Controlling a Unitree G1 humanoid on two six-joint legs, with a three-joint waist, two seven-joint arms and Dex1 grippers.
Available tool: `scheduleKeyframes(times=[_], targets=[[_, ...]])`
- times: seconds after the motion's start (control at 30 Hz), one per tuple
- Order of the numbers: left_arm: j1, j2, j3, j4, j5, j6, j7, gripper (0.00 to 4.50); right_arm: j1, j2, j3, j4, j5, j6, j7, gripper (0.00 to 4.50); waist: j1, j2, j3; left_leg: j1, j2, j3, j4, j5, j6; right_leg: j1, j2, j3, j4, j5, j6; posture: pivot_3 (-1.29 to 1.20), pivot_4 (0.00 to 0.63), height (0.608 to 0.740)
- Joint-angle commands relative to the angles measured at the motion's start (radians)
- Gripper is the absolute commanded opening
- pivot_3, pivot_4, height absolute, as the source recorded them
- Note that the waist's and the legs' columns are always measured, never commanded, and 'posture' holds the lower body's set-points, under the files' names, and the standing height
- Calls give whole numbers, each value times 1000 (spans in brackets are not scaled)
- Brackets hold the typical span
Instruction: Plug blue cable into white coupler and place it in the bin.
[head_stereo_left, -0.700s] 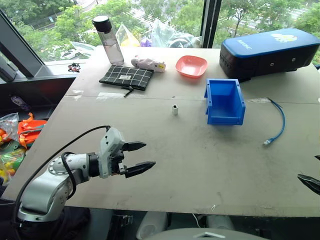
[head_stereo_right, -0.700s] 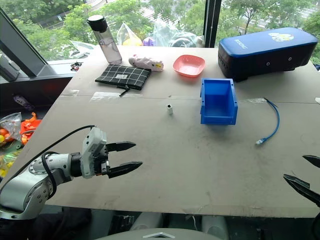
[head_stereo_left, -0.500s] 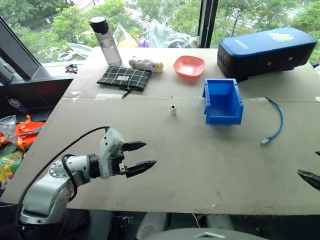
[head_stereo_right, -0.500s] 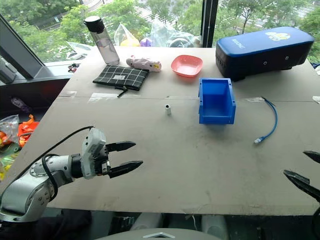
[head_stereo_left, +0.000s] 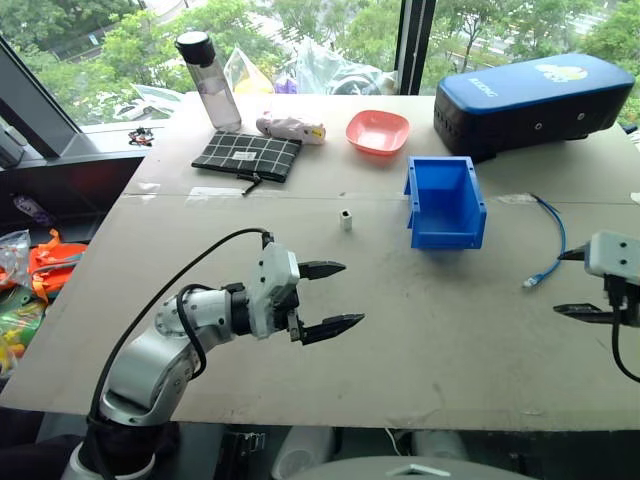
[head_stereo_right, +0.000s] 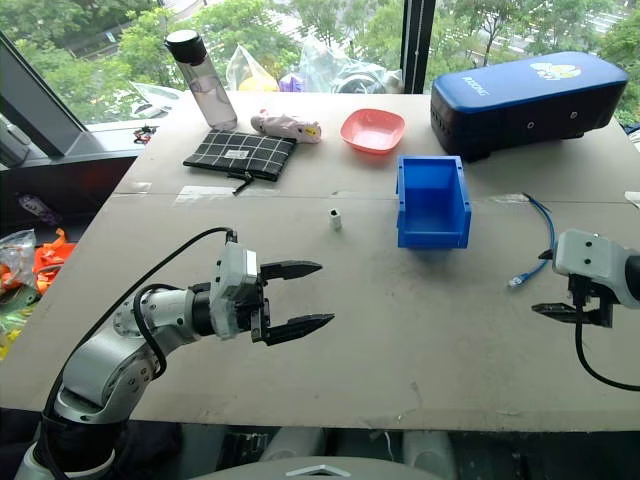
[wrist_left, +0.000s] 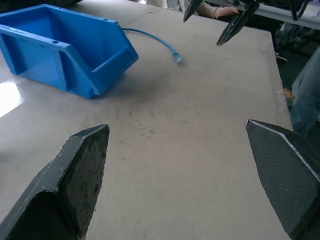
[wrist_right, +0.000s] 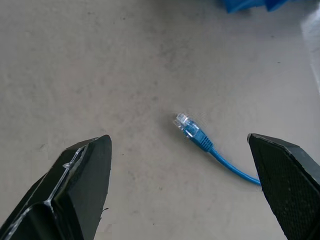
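Bright, even daylight comes through the windows (head_stereo_left: 320, 40) behind the tabletop (head_stereo_left: 400, 300), leaving only soft, faint shadows. A white glare patch lies beside the bin (wrist_left: 65, 50) in the left wrist view. The cable plug (wrist_right: 187, 125) looks slightly smeared, perhaps from motion.

I swung the left tool (head_stereo_left: 328, 297) out over the bench toward its middle, and brought the right tool (head_stereo_left: 574, 285) in beside the blue cable (head_stereo_left: 552, 247) plug.
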Motion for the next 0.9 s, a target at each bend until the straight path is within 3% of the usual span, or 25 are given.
scheduleKeyframes(times=[0.03,0.37,0.63,0.73,0.9], targets=[[-36,1,-7,-38,8,-28,5,4420,-189,22,159,105,-121,-86,121,4409,-6,-2,1,0,0,0,0,0,0,0,0,0,0,0,0,0,150,736],[-88,25,-23,-68,6,-23,6,4420,-631,233,473,544,-405,-340,282,4409,-16,-3,3,0,0,-1,0,1,-1,-1,0,0,0,0,0,0,150,736],[-8,72,-2,-107,-16,-83,-69,4420,-794,333,571,824,-518,-465,305,4409,-15,-3,3,0,0,-1,0,1,-1,-2,0,0,1,0,0,0,150,736],[3,79,0,-113,-26,-86,-78,4500,-830,364,593,914,-552,-498,292,3671,-14,-3,3,0,0,-1,0,1,-1,-2,0,0,1,1,0,0,150,736],[2,78,4,-120,-33,-74,-72,4500,-853,399,604,1007,-592,-531,272,1776,-16,-3,3,0,0,-1,0,1,-1,-2,1,0,1,1,0,0,150,736]])
